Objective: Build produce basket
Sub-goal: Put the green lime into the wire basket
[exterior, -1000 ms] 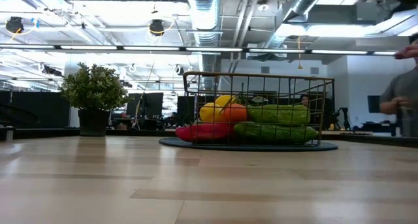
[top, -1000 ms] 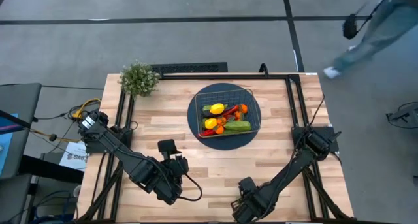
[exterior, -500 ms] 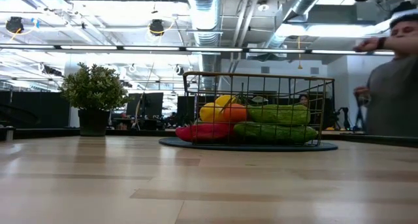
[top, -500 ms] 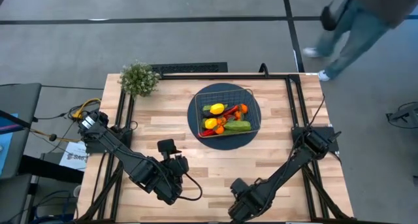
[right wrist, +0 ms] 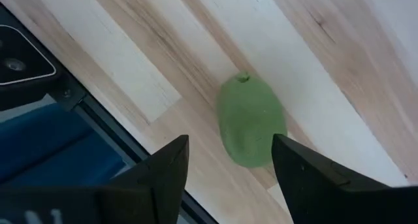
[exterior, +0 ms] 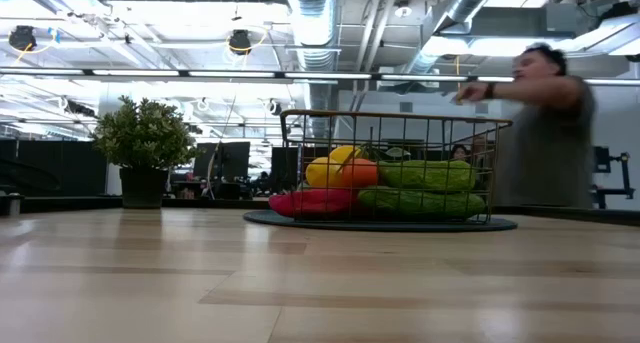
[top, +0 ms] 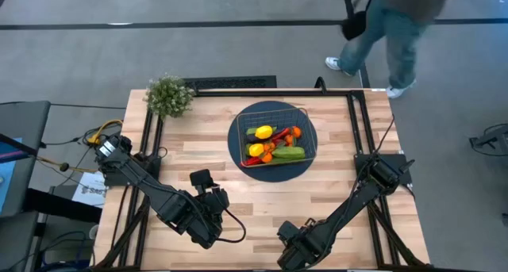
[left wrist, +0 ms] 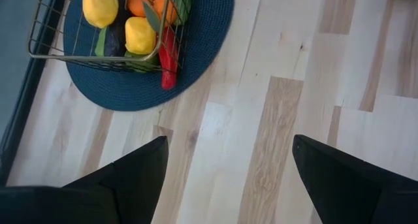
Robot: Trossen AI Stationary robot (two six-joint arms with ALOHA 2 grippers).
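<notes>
Basket: the shallow rectangular basket of thin dark wire (top: 274,133) stands on the round dark blue woven mat (top: 240,149), in the middle of the far half of the light wooden table (top: 206,145); the mat seems to mark its place
Produce inside: two yellow lemons (left wrist: 100,6), small oranges (left wrist: 164,7), green cucumbers (exterior: 425,201) and a long red pepper (left wrist: 168,56) lie piled together; the tip of the pepper pokes out through the wire over the mat
Produce outside: one green rounded piece with a small stem, probably a lime (right wrist: 251,121), lies alone on the wood close to the table's near edge, well apart from the basket
Right gripper: the right gripper (right wrist: 228,162) hangs over this lime at the near edge, fingers spread partway on both sides of it and closed on nothing; this pose fits a grasp from above
Left gripper: the left gripper (left wrist: 228,168) waits over the near left part of the table, wide open and empty, pointed toward the basket so its camera sees the load
Progress: judged from the full basket, nearly done; the lime looks like the last piece
Next move: lower, close on the lime, carry it to the basket; being round, it may roll toward the edge
Room: a person (top: 393,26) walks behind the far side, and a bushy green plant in a pot (top: 168,95) stands at the far left corner
</notes>
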